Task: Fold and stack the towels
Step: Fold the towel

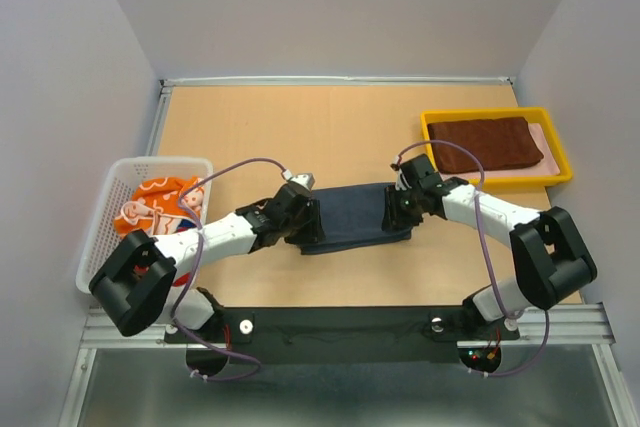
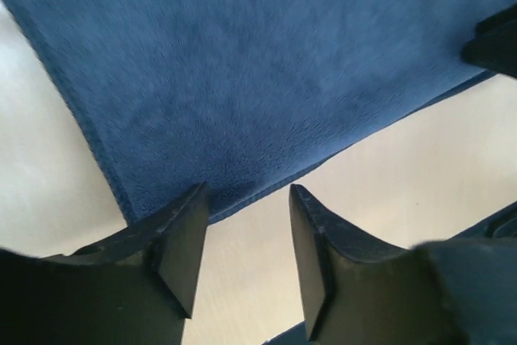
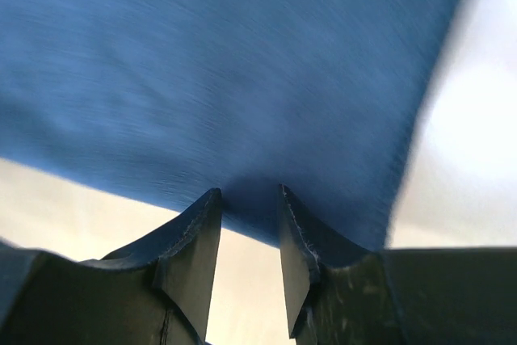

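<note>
From above, the navy towel point(image 1: 350, 215) lies mid-counter point(image 1: 300, 127), the left pincer point(image 1: 300, 219) at its left end and the right pincer point(image 1: 398, 212) at its right. Left wrist view: the left pincer point(image 2: 246, 199) is spread wide over bare counter, tips at the towel's hem. Right wrist view: the right pincer point(image 3: 249, 199) is narrower but parted, hem meeting its tips.

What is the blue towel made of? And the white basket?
Towel: looks like soft, fuzzy cloth, maybe terry or microfiber; its surface shows a fine matte nap. Basket: probably hard plastic, white, with a grid of little holes in its walls.
</note>
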Tool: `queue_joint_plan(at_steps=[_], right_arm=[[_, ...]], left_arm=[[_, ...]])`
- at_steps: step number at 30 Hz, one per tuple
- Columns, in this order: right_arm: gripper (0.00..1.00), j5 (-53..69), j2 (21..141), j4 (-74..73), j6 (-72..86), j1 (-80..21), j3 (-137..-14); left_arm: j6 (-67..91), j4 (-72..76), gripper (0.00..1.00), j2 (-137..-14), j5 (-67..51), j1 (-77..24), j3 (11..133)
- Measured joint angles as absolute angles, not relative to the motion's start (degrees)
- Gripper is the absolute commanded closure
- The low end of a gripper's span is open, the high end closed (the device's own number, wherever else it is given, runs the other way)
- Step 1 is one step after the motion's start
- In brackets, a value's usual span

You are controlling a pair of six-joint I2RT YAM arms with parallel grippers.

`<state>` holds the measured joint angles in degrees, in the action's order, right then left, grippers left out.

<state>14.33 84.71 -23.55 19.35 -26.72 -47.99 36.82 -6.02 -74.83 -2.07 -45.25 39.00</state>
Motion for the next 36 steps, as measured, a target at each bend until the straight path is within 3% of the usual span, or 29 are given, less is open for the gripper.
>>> queue_joint_plan(at_steps=[5,10,15,19,26,36], right_arm=[[0.61,9.2,82.3,-23.6,23.4,-26.6,-41.8],[0.61,6.4,79.2,-22.7,26.6,-26.6,-39.2],[0.61,2.5,74.1,-23.7,28.5,-26.6,-37.8],[0.61,-1.4,69.2,-23.7,28.8,-26.6,-37.9],[0.63,-2.9,70.6,-23.5,29.3,-26.6,-37.8],[0.62,-3.6,72.4,-21.0,31.9,-26.6,-33.4]], left_arm=[[39.2,-5.0,0.57,-77.5,-3.2,-46.5,35.6],[41.2,-5.3,0.57,-76.4,-2.9,-46.5,33.9],[43.0,-11.3,0.41,-69.1,0.8,-46.5,32.6],[44.3,-15.3,0.39,-64.4,4.2,-46.8,33.6],[45.3,-15.2,0.55,-66.2,8.5,-48.8,39.7],[44.6,-10.6,0.56,-81.6,7.6,-48.5,39.9]])
